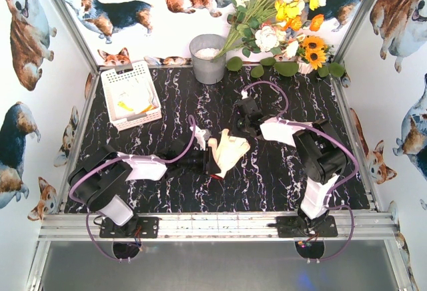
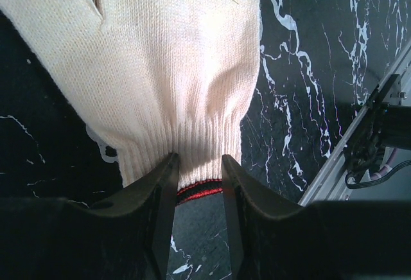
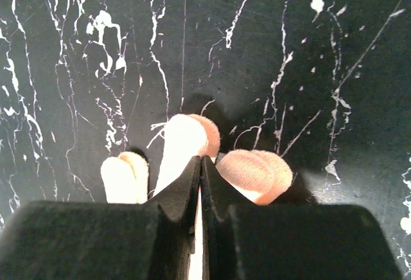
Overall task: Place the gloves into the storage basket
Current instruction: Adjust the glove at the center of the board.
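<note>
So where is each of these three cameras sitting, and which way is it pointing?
Top camera: fixed above and behind the robot, looking down on the table, the storage basket, the left arm and the right arm.
Left wrist: rides the left arm, looking along the left gripper, part open around the cuff of the white glove.
Right wrist: rides the right arm, looking down past the shut right gripper at the glove's fingertips.
Shared: all three show that same glove.

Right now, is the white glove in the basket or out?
Out. The white glove is over the marble table, cuff between the fingers of the left tool.
</note>
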Controlling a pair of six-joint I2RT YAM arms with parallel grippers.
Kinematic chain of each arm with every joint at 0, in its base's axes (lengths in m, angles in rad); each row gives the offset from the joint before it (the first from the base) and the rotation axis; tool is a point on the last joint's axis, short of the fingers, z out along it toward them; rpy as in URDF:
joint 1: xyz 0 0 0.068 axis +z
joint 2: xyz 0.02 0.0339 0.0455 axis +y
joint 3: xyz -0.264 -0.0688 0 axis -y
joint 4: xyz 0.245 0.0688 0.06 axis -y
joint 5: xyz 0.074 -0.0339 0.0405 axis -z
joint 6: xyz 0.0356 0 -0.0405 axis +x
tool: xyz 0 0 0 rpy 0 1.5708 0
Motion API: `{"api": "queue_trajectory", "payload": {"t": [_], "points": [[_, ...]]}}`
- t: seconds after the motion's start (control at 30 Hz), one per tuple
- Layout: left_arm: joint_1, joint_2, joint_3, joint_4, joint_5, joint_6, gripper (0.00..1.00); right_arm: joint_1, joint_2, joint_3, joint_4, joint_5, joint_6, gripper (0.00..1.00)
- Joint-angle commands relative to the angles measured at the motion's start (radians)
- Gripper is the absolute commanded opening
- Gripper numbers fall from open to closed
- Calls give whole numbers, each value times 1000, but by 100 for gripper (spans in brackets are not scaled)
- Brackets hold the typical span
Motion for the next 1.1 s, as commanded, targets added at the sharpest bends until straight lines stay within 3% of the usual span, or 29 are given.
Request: {"api": "queue_trajectory", "payload": {"t": [0.0,0.07,0.2,0.3,0.47,0.63,0.77,1.07], "points": [[0,23,15,-22,-13,34,29,-6,-33,9,19,77,-4,0],[0,23,22,-23,-10,31,29,-6,-47,20,4,62,-11,2],[-3,-18,63,-63,-15,30,39,-6,-114,51,-116,100,-24,42],[-6,-90,107,-145,-46,51,47,-6,-207,40,-190,137,-46,54],[-3,-212,128,-272,-128,67,60,-7,-370,-9,-323,135,-27,62],[48,-259,110,-355,-184,47,65,-5,-508,-127,-358,34,128,68],[102,-264,79,-320,-170,-10,65,27,-585,-276,-274,-56,322,76],[200,-290,-13,-163,-147,-160,67,211,-667,-458,-128,20,580,72]]}}
